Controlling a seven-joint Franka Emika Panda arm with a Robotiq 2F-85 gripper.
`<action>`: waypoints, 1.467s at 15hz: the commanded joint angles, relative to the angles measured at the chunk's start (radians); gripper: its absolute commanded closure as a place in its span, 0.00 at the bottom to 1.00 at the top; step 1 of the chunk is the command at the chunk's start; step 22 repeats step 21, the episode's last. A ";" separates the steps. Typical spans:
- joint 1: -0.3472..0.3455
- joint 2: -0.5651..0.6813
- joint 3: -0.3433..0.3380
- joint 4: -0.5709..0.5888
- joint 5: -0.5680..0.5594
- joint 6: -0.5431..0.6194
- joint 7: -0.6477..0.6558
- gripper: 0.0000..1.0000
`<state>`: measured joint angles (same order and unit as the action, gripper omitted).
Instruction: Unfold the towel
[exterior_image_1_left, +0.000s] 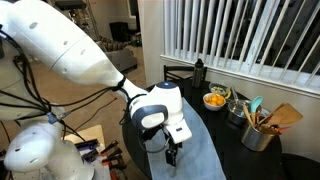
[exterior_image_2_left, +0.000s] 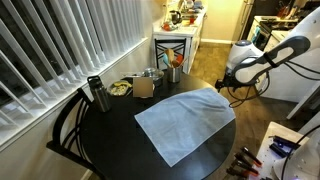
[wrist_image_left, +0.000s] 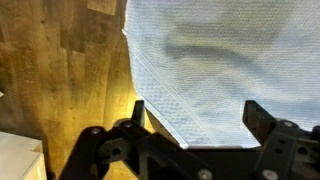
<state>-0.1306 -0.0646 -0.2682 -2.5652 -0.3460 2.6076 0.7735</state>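
The towel (exterior_image_2_left: 185, 122) is a pale blue-grey cloth lying flat on the round black table (exterior_image_2_left: 110, 140), with one corner hanging past the table edge. In an exterior view my gripper (exterior_image_1_left: 171, 152) hangs over the towel (exterior_image_1_left: 195, 152) at that edge. In the wrist view the gripper (wrist_image_left: 200, 122) is open, its black fingers (wrist_image_left: 137, 112) standing wide on either side of a hemmed corner of the towel (wrist_image_left: 215, 70). The jaws do not pinch the cloth.
At the back of the table stand a bowl of orange pieces (exterior_image_1_left: 214, 100), a dark bottle (exterior_image_2_left: 97, 93) and a metal pot of utensils (exterior_image_1_left: 260, 130). A black chair (exterior_image_2_left: 68, 130) sits by the blinds. Wooden floor (wrist_image_left: 60, 80) lies below the corner.
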 joint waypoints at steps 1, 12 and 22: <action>-0.018 -0.100 0.049 -0.085 0.118 0.077 -0.144 0.00; -0.031 -0.141 0.156 -0.094 0.315 0.073 -0.272 0.00; -0.031 -0.142 0.161 -0.096 0.315 0.073 -0.272 0.00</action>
